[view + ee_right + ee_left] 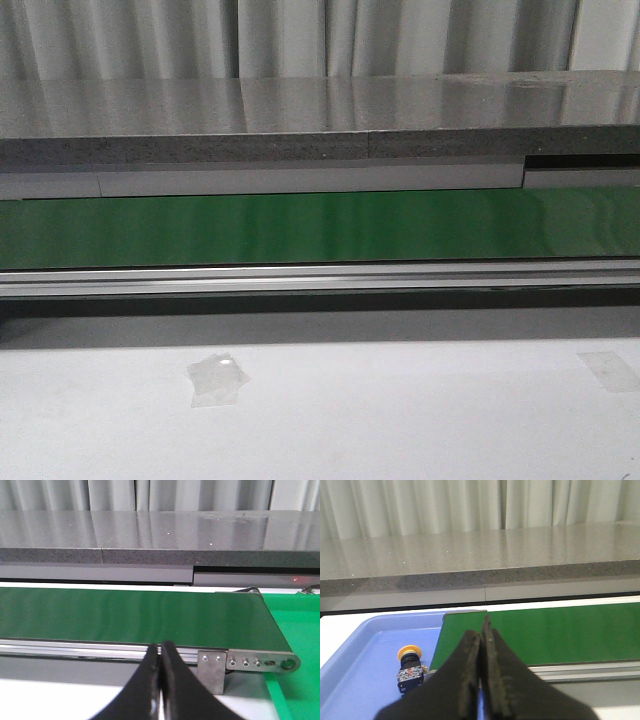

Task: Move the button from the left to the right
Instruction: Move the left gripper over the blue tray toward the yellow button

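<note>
Still untouched, the button [410, 666] sits in its blue tray [365, 645], apparently upright; both grippers [481, 639] [160, 647] closed, empty.

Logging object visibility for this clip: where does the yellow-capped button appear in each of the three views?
Front view: not in it; only the green conveyor belt and the table show.
Left wrist view: the button lies in the blue tray, just past the shut left hand, beside the belt's end.
Right wrist view: not in it; the shut right hand points at the belt.
Shared landmark: the green conveyor belt, visible in all three.
</note>
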`<action>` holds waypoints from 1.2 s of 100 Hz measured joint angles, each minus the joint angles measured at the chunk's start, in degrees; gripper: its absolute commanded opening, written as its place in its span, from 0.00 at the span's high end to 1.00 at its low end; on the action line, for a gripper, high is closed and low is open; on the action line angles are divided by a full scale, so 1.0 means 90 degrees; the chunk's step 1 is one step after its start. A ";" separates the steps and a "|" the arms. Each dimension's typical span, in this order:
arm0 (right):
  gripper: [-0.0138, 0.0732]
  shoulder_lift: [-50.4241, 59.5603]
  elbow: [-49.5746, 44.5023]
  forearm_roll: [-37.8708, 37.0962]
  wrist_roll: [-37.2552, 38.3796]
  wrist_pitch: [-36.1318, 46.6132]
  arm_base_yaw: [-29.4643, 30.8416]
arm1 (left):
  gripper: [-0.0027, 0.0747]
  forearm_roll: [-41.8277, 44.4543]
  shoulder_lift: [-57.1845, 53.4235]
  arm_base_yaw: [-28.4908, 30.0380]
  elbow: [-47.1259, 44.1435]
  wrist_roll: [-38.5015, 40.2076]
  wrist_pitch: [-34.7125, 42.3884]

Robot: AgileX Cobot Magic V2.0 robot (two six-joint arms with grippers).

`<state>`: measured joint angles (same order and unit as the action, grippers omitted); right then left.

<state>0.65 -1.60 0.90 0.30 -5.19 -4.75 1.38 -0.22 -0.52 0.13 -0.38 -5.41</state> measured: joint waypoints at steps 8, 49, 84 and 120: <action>0.92 0.0000 0.0000 0.0000 0.0000 0.0000 0.0000 | 0.99 0.0000 0.0000 0.0000 0.0000 0.0000 0.0000; 0.92 0.0000 0.0000 0.0000 -0.0033 0.0000 0.0000 | 0.99 -0.0153 0.0000 0.0000 0.0000 0.0000 0.0004; 0.92 0.0000 0.0000 0.0000 0.0000 0.0000 0.0000 | 0.99 -0.0408 0.0861 0.0000 0.1536 0.0303 -0.1006; 0.92 0.0000 0.0000 0.0000 0.0000 0.0000 0.0000 | 0.99 -0.0408 0.3828 0.0000 0.4591 0.0514 -0.3465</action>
<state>0.65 -1.60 0.90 0.30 -5.19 -4.75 -2.29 34.23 -0.52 41.44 4.25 -36.59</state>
